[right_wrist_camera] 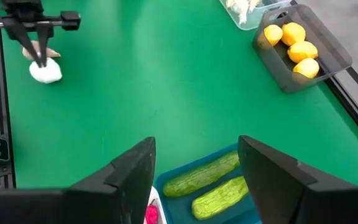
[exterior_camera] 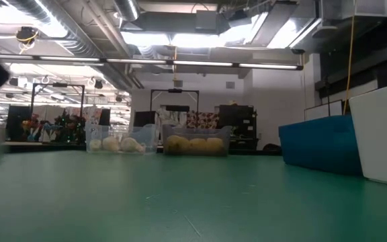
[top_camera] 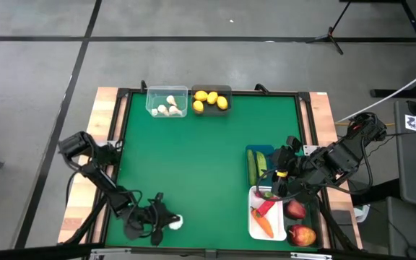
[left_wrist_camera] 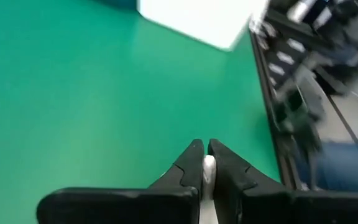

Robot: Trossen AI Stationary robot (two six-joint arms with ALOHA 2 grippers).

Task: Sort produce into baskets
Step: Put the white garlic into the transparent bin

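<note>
Your left gripper sits at the bottom left of the overhead picture, just above the green table, with its fingers pinched shut on a white garlic bulb. The left wrist picture shows a sliver of white squeezed between the two dark tips, and the right wrist picture shows the same bulb under that gripper at its upper left. So you are at the pick-up step for this bulb, and it looks caught and already lifted a little

The place it belongs is the clear tub at the top centre of the overhead picture, where other white bulbs already lie. Just right of it, touching, is the dark grey tub with the lemons. Next you will likely need a little more lift, then a long carry up the frame, and a release over the clear tub and not its neighbour. The grip is at the very fingertips, so I would judge the bulb could slip if you swing fast

Your right gripper waits at the lower right of the overhead picture, its fingers apart and holding nothing, over the blue tub with the cucumbers. Below that, the white tub holds a carrot and a red pepper
</note>
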